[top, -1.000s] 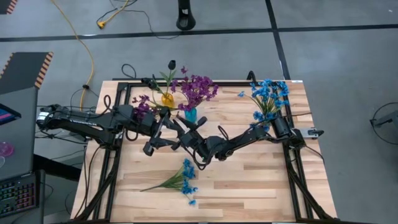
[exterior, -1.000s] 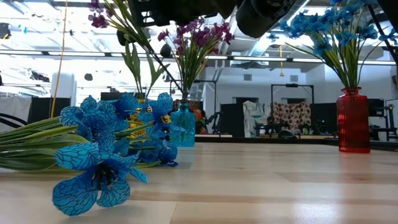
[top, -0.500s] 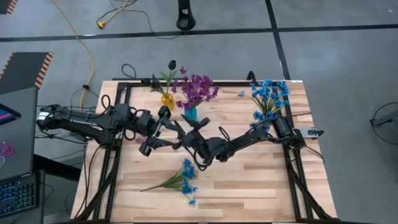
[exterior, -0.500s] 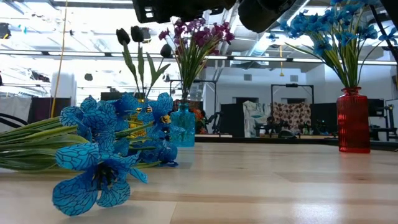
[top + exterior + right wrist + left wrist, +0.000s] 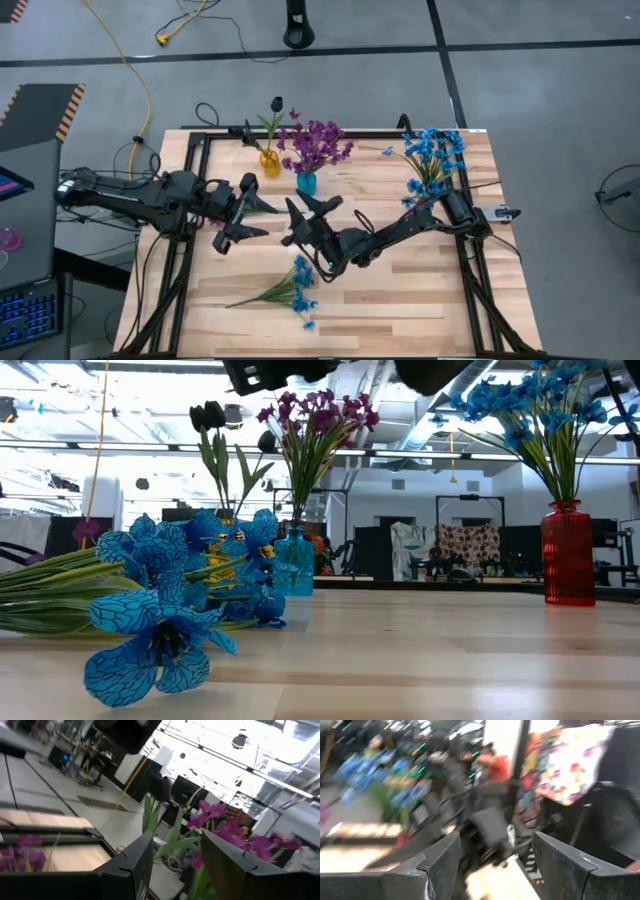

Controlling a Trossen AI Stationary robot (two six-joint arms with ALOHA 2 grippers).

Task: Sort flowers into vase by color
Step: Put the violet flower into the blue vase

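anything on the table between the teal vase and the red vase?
Nothing: in the low view, bare tabletop runs from the teal vase to the red vase. High view agrees.

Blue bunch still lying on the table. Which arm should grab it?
Probably the right. The right gripper hangs open nearer the blue flowers lying on the table. The left gripper, also open and empty, sits farther off.

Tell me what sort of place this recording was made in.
Probably a robotics lab or workshop: a framed wooden table stands on a bare grey floor with taped lines, a yellow cable trails across it, and equipment racks fill the background.
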